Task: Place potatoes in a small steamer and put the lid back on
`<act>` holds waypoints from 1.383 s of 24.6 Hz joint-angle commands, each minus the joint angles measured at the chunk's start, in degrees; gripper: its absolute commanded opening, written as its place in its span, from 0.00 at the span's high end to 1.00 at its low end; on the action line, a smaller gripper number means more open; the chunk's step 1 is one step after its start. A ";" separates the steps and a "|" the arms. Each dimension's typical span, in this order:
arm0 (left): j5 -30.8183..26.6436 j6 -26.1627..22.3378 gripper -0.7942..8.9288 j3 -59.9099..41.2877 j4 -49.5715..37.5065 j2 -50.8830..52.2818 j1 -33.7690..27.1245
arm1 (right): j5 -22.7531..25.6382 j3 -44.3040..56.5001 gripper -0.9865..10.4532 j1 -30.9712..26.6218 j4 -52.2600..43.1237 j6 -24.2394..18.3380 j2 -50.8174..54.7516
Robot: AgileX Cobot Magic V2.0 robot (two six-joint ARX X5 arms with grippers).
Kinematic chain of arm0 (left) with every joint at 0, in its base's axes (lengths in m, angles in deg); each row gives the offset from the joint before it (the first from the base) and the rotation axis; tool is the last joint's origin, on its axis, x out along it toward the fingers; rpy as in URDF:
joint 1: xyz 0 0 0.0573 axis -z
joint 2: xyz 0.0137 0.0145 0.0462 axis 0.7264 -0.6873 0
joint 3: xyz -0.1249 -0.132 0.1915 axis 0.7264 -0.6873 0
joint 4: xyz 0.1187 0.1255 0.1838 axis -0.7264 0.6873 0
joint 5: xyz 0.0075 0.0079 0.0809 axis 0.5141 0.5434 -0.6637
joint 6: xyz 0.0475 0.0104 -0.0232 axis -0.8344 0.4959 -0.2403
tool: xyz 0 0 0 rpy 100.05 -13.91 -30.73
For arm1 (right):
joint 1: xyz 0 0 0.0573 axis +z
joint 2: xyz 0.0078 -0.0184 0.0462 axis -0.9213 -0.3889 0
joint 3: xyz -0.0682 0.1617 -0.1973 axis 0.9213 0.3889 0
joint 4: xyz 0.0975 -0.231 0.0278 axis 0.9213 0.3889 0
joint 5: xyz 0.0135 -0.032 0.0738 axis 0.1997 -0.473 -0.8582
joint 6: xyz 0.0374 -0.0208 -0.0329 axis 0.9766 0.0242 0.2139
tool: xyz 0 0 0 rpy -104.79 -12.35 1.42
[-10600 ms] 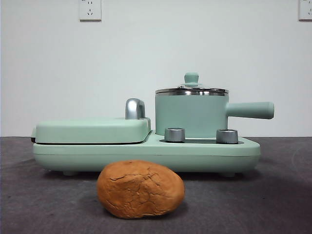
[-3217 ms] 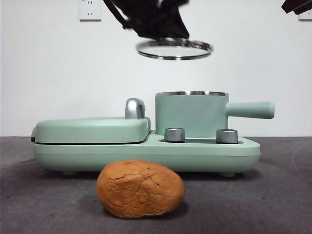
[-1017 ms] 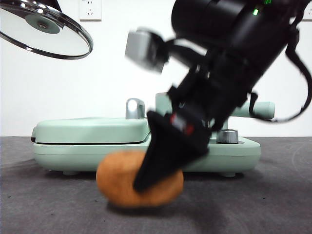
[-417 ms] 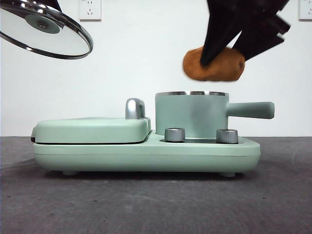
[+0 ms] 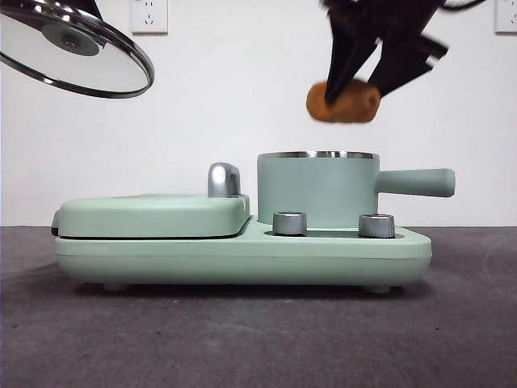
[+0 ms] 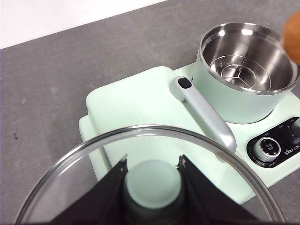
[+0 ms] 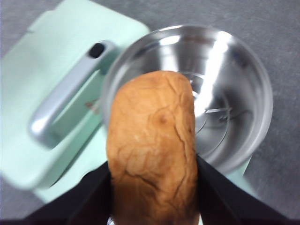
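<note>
The small steamer [image 5: 317,190] stands open on the right side of the mint-green appliance, its steel inside empty in the left wrist view [image 6: 246,63] and the right wrist view [image 7: 220,93]. My right gripper [image 5: 363,85] is shut on the orange-brown potato [image 5: 343,101] and holds it in the air just above the pot; the potato fills the right wrist view [image 7: 152,145]. My left gripper [image 6: 152,180] is shut on the knob of the glass lid [image 5: 77,52], held tilted high at the far left, and the lid's rim shows in the left wrist view [image 6: 154,131].
The appliance base [image 5: 242,255] carries a flat griddle cover [image 5: 153,214] with a chrome handle [image 5: 224,179] left of the pot, and two steel dials [image 5: 290,223] in front of it. The pot's long handle [image 5: 416,182] points right. Dark grey tabletop [image 5: 242,339] lies in front.
My right gripper took the potato off the table, lifted it, and has now moved slightly left over the pot. The lid stays held high at the left.
</note>
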 commanded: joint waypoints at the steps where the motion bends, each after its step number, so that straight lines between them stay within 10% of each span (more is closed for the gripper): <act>1: 0.07 0.20 0.91 0.96 -1.51 -0.15 0.15 | -0.83 -4.35 0.75 -0.28 -0.24 -1.75 -5.66; 22: 0.07 1.31 0.91 0.96 -1.51 -0.20 0.15 | -1.22 -14.47 0.63 -1.05 -0.55 -4.24 -22.38; 28: 0.07 1.09 0.91 0.96 -1.51 -0.20 0.15 | -2.08 -16.39 0.63 -0.92 7.04 -2.43 -15.54; 34: 0.11 1.14 0.91 0.96 -1.49 -0.20 0.15 | -0.57 2.16 0.63 -2.71 -3.85 -2.27 0.70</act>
